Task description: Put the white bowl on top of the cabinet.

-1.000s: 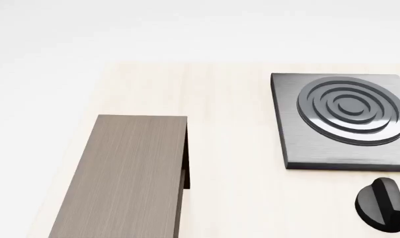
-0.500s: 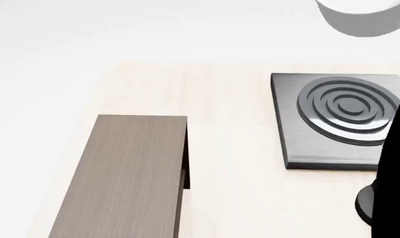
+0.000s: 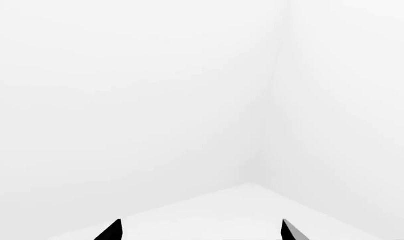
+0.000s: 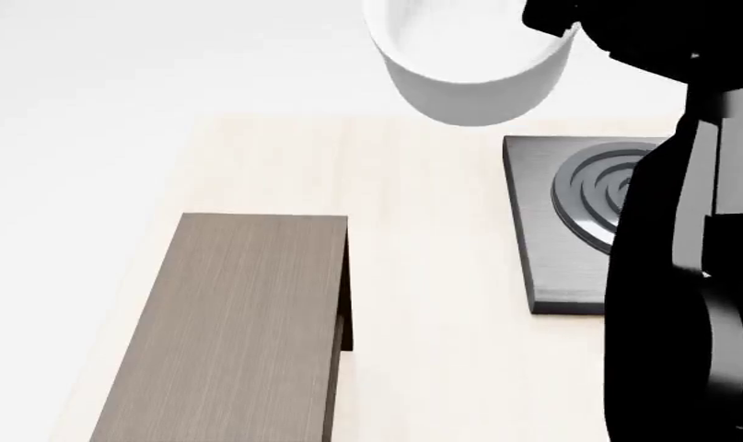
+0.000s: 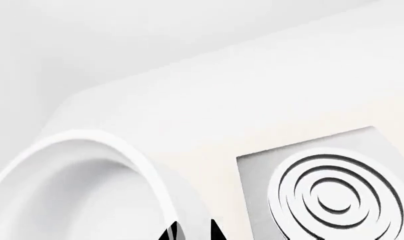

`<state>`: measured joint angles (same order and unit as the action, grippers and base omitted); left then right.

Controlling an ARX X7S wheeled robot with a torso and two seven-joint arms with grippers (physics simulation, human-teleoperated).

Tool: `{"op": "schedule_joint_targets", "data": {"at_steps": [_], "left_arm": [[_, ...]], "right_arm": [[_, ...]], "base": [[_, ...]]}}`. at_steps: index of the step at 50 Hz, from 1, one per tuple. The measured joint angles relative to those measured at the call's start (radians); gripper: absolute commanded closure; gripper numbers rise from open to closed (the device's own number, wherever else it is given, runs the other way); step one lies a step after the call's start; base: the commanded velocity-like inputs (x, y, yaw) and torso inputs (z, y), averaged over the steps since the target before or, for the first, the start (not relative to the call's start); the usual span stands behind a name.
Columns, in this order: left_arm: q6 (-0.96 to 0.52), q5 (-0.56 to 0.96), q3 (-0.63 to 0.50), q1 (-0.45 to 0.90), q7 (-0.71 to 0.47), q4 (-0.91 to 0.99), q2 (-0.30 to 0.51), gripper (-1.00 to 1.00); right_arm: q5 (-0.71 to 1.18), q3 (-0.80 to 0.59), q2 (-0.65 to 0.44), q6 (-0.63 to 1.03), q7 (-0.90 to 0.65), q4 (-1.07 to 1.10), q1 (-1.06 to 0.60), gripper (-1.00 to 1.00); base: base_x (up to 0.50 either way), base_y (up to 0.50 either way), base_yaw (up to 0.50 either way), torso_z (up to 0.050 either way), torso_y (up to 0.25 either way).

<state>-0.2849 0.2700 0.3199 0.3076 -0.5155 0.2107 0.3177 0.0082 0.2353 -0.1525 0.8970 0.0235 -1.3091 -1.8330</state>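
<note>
The white bowl (image 4: 470, 69) hangs in the air above the table's far edge, between the cabinet and the stove plate. My right gripper (image 4: 546, 26) is shut on the bowl's right rim. In the right wrist view the bowl (image 5: 88, 165) fills the lower left, and the right gripper (image 5: 193, 232) has one finger inside the wall and one outside. The cabinet (image 4: 242, 322), a long dark-brown box with a lighter flat top, stands on the table at the lower left, with nothing on it. My left gripper (image 3: 200, 232) is open and empty, facing only white walls.
A grey square stove plate (image 4: 555, 230) with rings lies right of the cabinet on the light wood table (image 4: 445, 304); it also shows in the right wrist view (image 5: 329, 195). My black right arm (image 4: 684, 276) covers the plate's right part and the table's right edge.
The right arm has swung in from the right, carrying the bowl leftward and lower into view. The arm now hides the black knob and part of the stove plate.
</note>
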Motion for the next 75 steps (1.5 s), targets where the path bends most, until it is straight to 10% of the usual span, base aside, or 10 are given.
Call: {"op": "schedule_joint_targets", "data": {"at_steps": [38, 75], "left_arm": [[0.018, -0.005, -0.012, -0.002, -0.004, -0.019, 0.006, -1.0], [0.023, 0.001, -0.018, -0.003, -0.013, -0.021, 0.009, -1.0]], "right_arm": [[-0.007, -0.11, 0.12, 0.273, 0.332, 0.172, 0.041, 1.0], [0.493, -0.323, 0.111, 0.629, 0.144, 0.87, 0.368, 1.0]], "base": [[0.0, 0.0, 0.0, 0.0, 0.001], [0.0, 0.0, 0.0, 0.0, 0.001]]}}
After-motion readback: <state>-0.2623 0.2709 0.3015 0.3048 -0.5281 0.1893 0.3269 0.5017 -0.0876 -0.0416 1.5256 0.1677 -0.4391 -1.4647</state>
